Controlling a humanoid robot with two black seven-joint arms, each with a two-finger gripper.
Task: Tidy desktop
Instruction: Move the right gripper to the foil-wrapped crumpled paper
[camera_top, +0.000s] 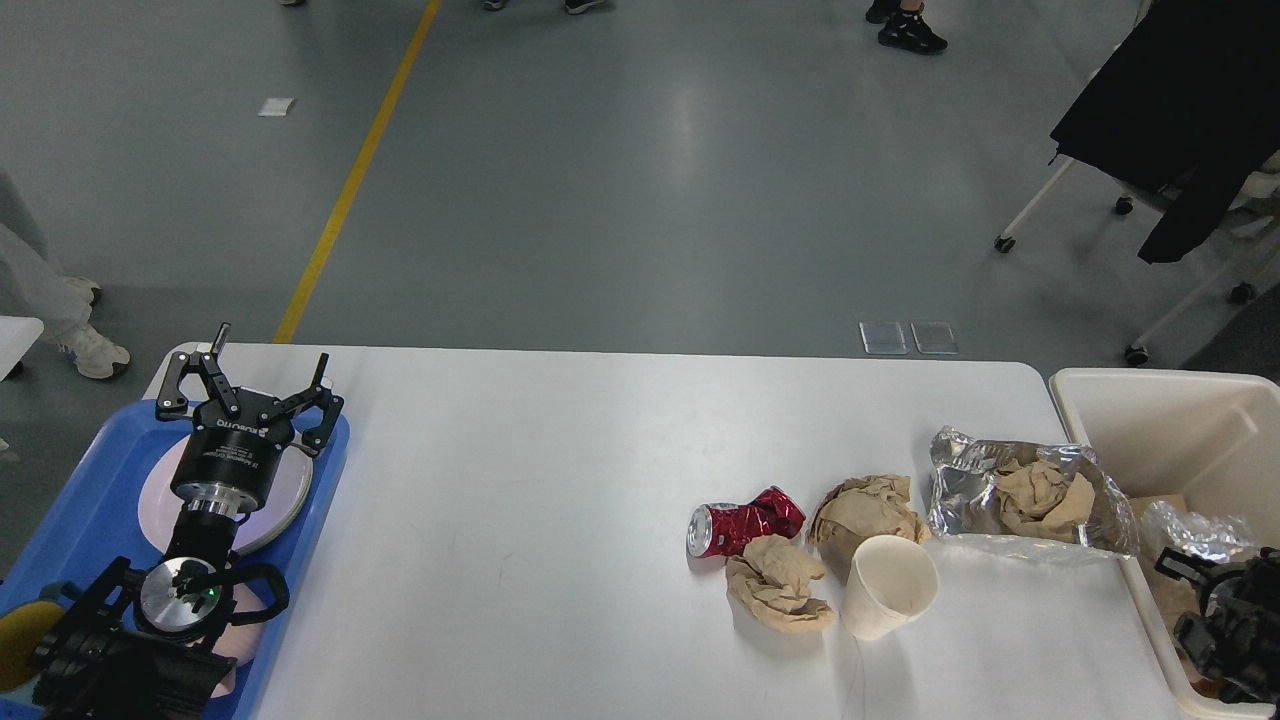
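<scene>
The white desktop (560, 480) holds a litter cluster at the right: a crushed red can (745, 525), two crumpled brown paper wads (778, 585) (865, 505), a tipped white paper cup (890, 585) and a silver foil bag (1030, 490) with a brown wad on it. My left gripper (262, 375) is open and empty above the blue tray (90, 500). My right gripper (1180, 597) is low inside the cream bin (1180, 420), fingers apart. A crumpled silver wrapper (1195, 530) lies just above its upper finger.
A pale round plate (285, 490) lies in the blue tray under my left wrist. Brown paper lies in the bin. Beyond the table are grey floor, a yellow line (350, 180), a wheeled chair with a black coat (1170, 110) and people's feet.
</scene>
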